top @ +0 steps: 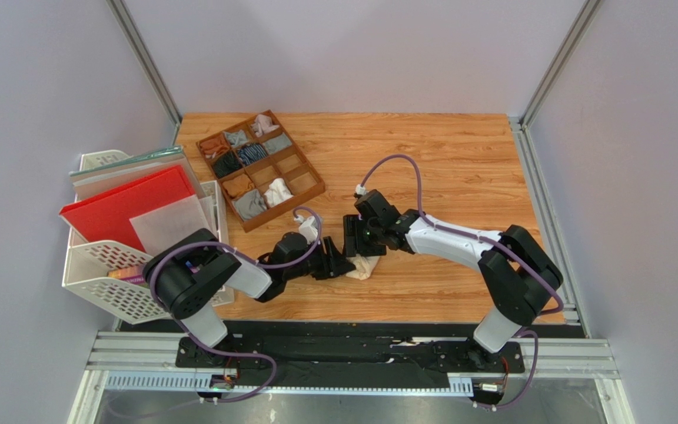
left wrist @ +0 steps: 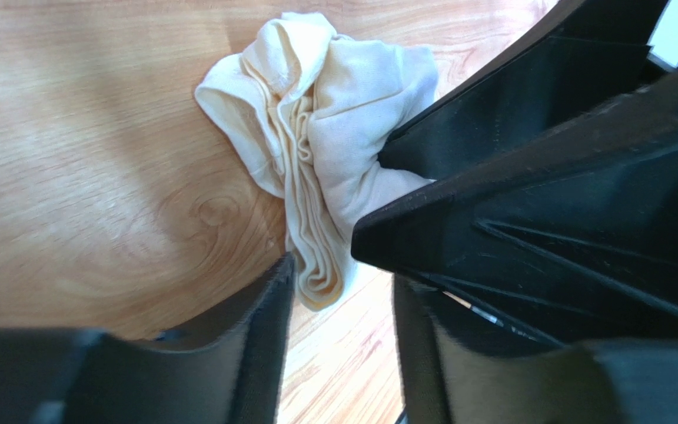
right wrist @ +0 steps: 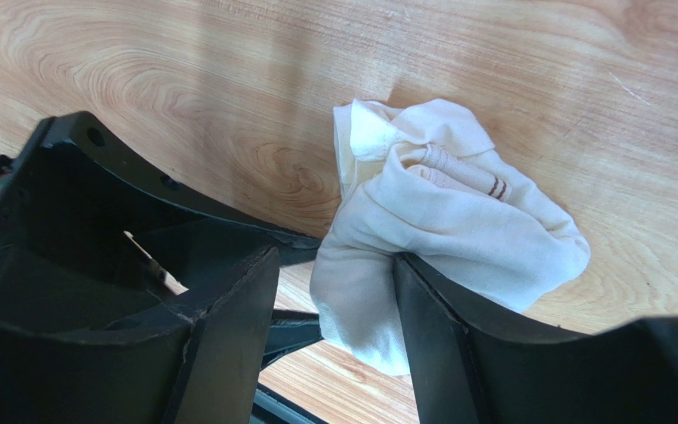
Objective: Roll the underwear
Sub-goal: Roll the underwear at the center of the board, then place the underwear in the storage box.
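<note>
Treating underwear [left wrist: 342,106] as light, limp cloth with probably decent friction: no stiffness, likely to spring loose if released. Lying bunched in a loose half-roll on table [top: 457,159], front-centre, close to the 6 o'clock edge. Best pinched at the narrow folded end, through all layers. Reading left gripper [left wrist: 341,278] as fingers apart, straddling that end, not clamped. Same for right gripper [right wrist: 334,261]: fingers apart, one touching cloth, gap at the other. Grippers crowded together, tight. Open wood from 12 to 3 o'clock; tray [top: 286,208] at 11, basket [top: 95,283] at 9.
</note>
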### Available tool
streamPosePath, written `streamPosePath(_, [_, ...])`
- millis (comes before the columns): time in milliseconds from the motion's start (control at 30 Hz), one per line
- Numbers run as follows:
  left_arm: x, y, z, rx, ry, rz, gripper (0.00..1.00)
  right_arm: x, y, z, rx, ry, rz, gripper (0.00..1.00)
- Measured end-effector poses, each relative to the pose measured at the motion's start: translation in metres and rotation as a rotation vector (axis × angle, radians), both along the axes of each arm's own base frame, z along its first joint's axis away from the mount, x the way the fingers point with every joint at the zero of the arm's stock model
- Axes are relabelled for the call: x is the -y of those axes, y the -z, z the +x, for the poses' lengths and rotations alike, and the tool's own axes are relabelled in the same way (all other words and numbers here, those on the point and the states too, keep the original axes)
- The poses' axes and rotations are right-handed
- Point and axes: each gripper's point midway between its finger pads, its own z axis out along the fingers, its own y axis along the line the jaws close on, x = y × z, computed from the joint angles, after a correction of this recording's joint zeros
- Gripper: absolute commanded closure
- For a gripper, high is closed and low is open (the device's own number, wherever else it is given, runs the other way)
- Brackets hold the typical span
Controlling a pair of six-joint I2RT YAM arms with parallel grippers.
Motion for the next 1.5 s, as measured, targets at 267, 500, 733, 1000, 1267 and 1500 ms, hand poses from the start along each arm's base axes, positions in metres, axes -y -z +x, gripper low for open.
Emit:
streamPosePath(267, [0.004, 0.004, 0.0, 0.003, 0.019, 0.008, 0.54, 0.0, -0.008, 0.0, -0.016, 0.033, 0.028, 0.37])
streamPosePath(500, [0.004, 0.004, 0.007, 0.021, -0.012, 0.008, 0.53, 0.003, -0.038, -0.002, -0.002, 0.083, 0.084, 0.37])
streamPosePath(733, [0.007, -0.002, 0.016, 0.046, -0.032, -0.005, 0.53, 0.026, -0.089, 0.001, 0.104, 0.204, 0.122, 0.38])
streamPosePath(1000, [0.007, -0.001, 0.018, 0.049, -0.037, -0.004, 0.53, 0.074, -0.072, 0.0, 0.085, 0.389, 0.122, 0.35])
streamPosePath(1267, [0.007, 0.001, 0.017, 0.046, -0.037, -0.001, 0.53, 0.082, -0.029, -0.007, -0.032, 0.455, 0.169, 0.3])
streamPosePath(1500, [0.007, 0.001, 0.017, 0.046, -0.037, -0.001, 0.53, 0.068, -0.017, -0.001, -0.077, 0.45, 0.255, 0.3])
